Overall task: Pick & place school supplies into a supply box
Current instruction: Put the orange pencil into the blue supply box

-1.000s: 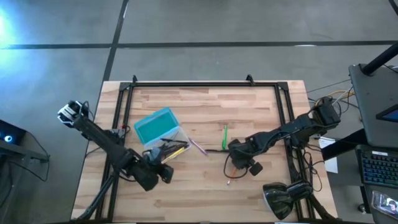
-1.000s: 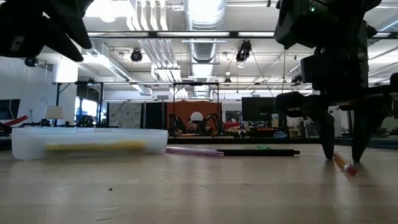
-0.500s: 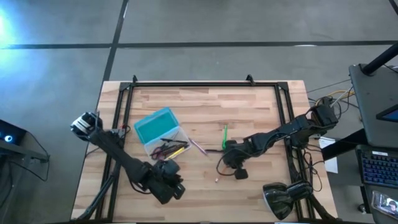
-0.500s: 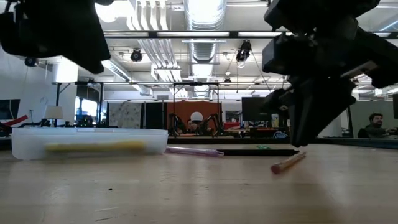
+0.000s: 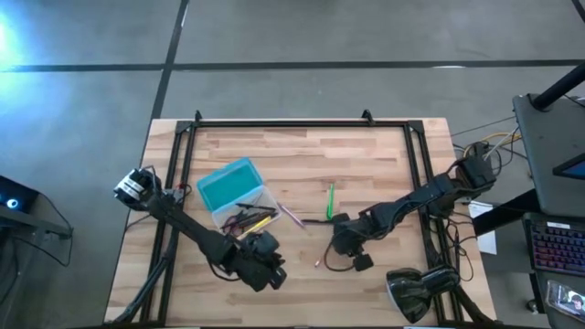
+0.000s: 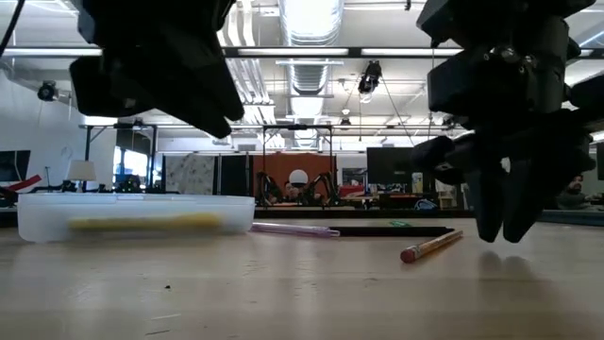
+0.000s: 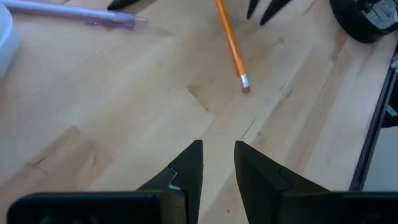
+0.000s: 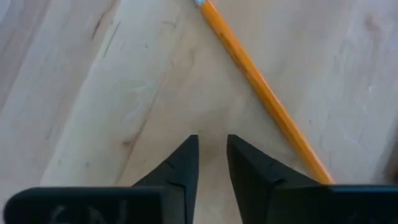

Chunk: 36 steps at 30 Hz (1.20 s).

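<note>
An orange pencil (image 8: 261,87) lies flat on the wood table, its pink eraser end (image 7: 245,89) toward my left gripper. My right gripper (image 8: 211,149) hangs just beside it, fingertips a narrow gap apart and holding nothing; in the low view the right gripper (image 6: 505,231) hovers a little above the table, right of the pencil (image 6: 431,247). My left gripper (image 7: 217,155) is narrowly open and hangs above bare table near the front, short of the pencil. The supply box's whitish tray (image 5: 245,217) holds several supplies, with its turquoise lid (image 5: 227,185) lying open beside it.
A green marker (image 5: 330,201), a purple pen (image 7: 74,12) and a dark pen (image 6: 392,230) lie between the tray and the right gripper. Black rails (image 5: 292,123) frame the table. A desk lamp (image 5: 416,292) stands at the near right corner.
My right gripper's fingers stood wide astride the pencil and have since closed to a narrow gap, with the wrist rolling. The pencil turned about and slid toward the table's left, and now lies beside the fingers. My left gripper moved rightward along the near side toward the pencil, sinking a little.
</note>
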Each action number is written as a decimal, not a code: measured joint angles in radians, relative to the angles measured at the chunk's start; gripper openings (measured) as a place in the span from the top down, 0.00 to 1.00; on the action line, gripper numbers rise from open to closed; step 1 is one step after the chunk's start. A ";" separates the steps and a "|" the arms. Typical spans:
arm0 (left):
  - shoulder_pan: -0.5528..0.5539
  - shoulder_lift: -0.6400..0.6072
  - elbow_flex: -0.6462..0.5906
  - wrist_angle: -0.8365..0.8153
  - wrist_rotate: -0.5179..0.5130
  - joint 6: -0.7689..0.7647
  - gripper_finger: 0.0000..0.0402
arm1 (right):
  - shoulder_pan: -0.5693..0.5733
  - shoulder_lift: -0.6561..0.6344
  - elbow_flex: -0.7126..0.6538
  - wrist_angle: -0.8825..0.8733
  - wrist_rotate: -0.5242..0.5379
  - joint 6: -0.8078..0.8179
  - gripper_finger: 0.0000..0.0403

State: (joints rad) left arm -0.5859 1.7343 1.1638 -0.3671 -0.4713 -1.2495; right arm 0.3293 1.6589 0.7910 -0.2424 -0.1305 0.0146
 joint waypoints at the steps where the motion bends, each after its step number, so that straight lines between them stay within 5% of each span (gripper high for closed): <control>1: 0.000 0.001 0.001 0.004 0.002 0.000 0.81 | 0.001 -0.001 0.000 -0.004 0.001 -0.017 0.80; 16: 0.010 0.004 -0.003 0.005 0.011 -0.002 0.81 | 0.004 0.008 0.032 -0.012 0.153 -0.241 0.56; 28: 0.015 0.005 -0.004 0.006 0.012 -0.010 0.81 | -0.048 0.099 0.050 0.002 0.062 -0.173 0.71; 36: 0.036 0.005 -0.006 0.007 0.013 0.064 0.81 | -0.065 0.107 0.045 0.112 0.008 0.062 0.83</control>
State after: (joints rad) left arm -0.5503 1.7390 1.1581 -0.3603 -0.4587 -1.1857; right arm 0.2639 1.7658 0.8356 -0.1309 -0.1224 0.0771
